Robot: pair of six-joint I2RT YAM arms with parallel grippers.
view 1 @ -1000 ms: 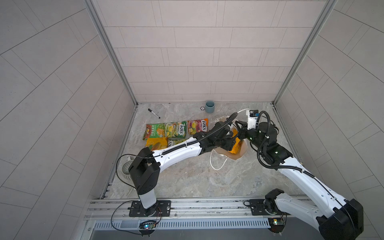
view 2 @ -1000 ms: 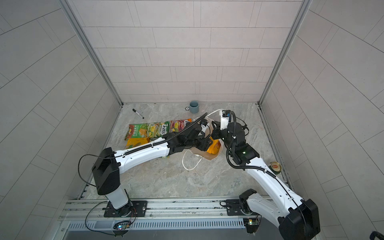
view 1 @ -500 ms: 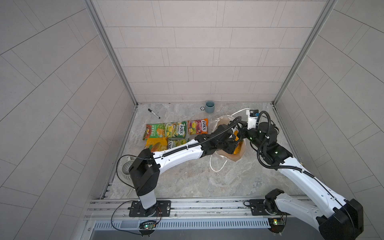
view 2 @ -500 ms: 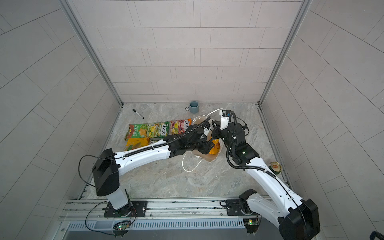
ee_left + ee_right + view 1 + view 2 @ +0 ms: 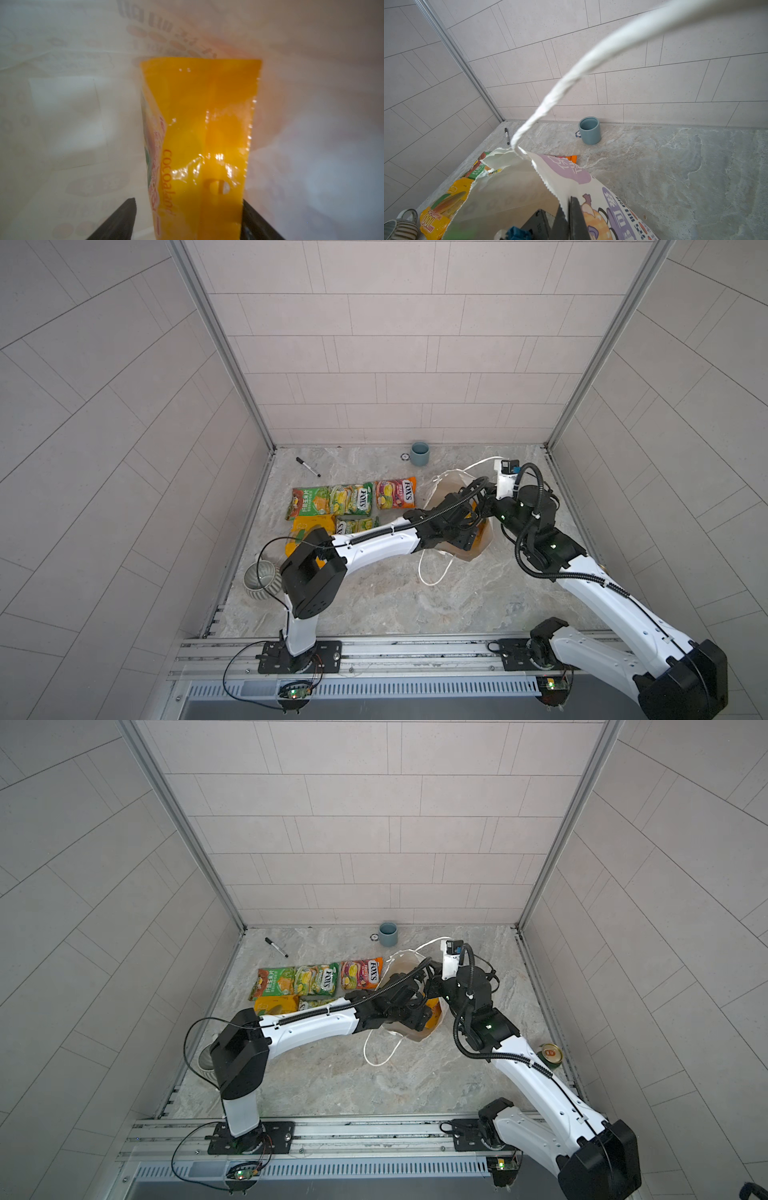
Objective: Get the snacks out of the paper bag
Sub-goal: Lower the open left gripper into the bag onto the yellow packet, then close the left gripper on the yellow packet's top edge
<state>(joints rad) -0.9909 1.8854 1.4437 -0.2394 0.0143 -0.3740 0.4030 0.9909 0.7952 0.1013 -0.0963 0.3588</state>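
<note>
Snacks: one orange packet visible inside paper bag, dead ahead of left gripper, hang-hole end nearest. Left jaws apart, straddling that end; one finger looks to touch its edge, the other is clear. Right gripper clamped on bag rim, holding mouth up.

Risks: glossy film, thin edge. Closing off-centre likely shoves it sideways, or it slips on the pull. A jaw could also pinch the bag wall. Rim looks ragged near cord handle, so pulling against right's pinch may rip it or drag the bag.

Containers: bag shows only this packet. Five packets lie on table behind left gripper. Grey-blue cup beyond right gripper looks empty.
</note>
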